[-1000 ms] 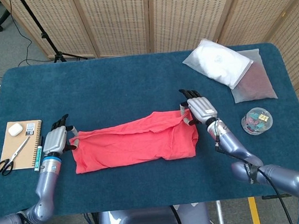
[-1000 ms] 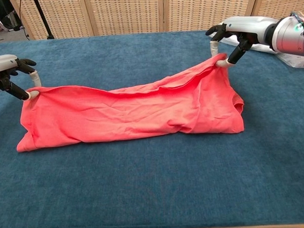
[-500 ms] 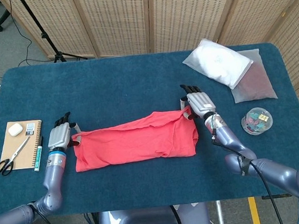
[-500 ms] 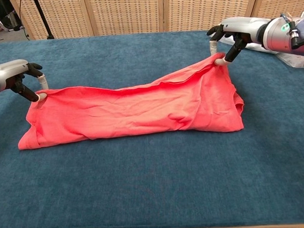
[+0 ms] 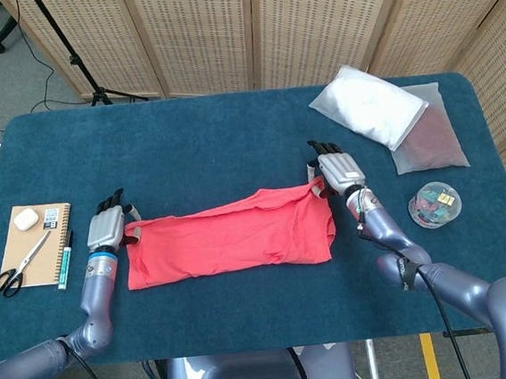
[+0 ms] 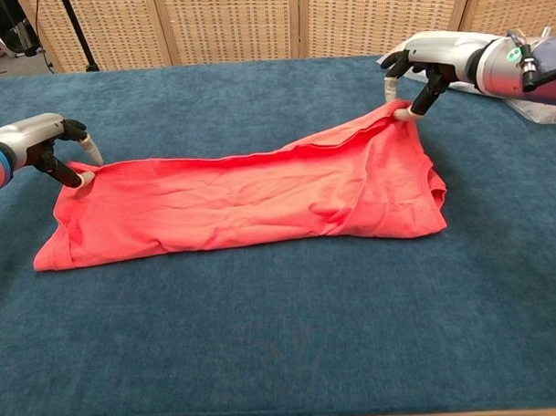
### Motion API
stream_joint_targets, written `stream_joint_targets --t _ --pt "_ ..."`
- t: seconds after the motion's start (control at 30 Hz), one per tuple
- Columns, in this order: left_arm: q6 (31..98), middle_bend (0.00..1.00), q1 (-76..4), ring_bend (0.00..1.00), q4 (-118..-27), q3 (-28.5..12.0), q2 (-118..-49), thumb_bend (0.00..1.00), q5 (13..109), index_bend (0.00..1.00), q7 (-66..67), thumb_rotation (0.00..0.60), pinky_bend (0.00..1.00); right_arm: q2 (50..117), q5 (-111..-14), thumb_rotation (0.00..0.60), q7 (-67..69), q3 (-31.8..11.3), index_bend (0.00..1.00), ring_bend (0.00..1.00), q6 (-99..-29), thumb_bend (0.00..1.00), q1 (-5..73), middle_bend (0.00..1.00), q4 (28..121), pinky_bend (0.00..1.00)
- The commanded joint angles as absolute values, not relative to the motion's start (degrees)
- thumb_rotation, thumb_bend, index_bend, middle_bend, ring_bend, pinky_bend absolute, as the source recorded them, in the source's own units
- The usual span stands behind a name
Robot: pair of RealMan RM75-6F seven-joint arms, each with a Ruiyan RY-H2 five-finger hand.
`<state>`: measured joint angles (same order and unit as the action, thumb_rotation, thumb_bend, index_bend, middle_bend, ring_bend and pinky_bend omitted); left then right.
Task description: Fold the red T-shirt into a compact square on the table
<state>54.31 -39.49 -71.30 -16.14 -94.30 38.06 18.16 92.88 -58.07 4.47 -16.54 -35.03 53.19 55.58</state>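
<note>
Two robot arms in glossy silver-grey shells end in a left hand [image 5: 106, 229] and a right hand [image 5: 336, 171] with flat metallic backs, black fingers [image 6: 62, 170] and pale tips. A blue band rings the left wrist. Behind the right hand, a black cable trails along the forearm; a green mark shows near its wrist.
</note>
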Motion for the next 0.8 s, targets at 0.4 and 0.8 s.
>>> stream_joint_targets --t 0.4,0.8 --pt "55.77 0.0 -37.79 0.0 -75.39 -15.93 -91.43 0.37 40.36 0.0 17.11 0.6 0.0 89.15 -64.68 0.6 6.62 -16.52 0.0 0.0 -43.13 0.12 49.93 0.0 61.51 0.0" --pt "57.04 0.0 -34.0 0.0 -81.96 -8.23 -80.42 0.28 58.45 0.0 14.43 0.6 0.0 72.64 -75.44 0.6 4.93 -10.83 0.0 0.0 -62.36 0.0 36.05 0.0 88.05 0.0"
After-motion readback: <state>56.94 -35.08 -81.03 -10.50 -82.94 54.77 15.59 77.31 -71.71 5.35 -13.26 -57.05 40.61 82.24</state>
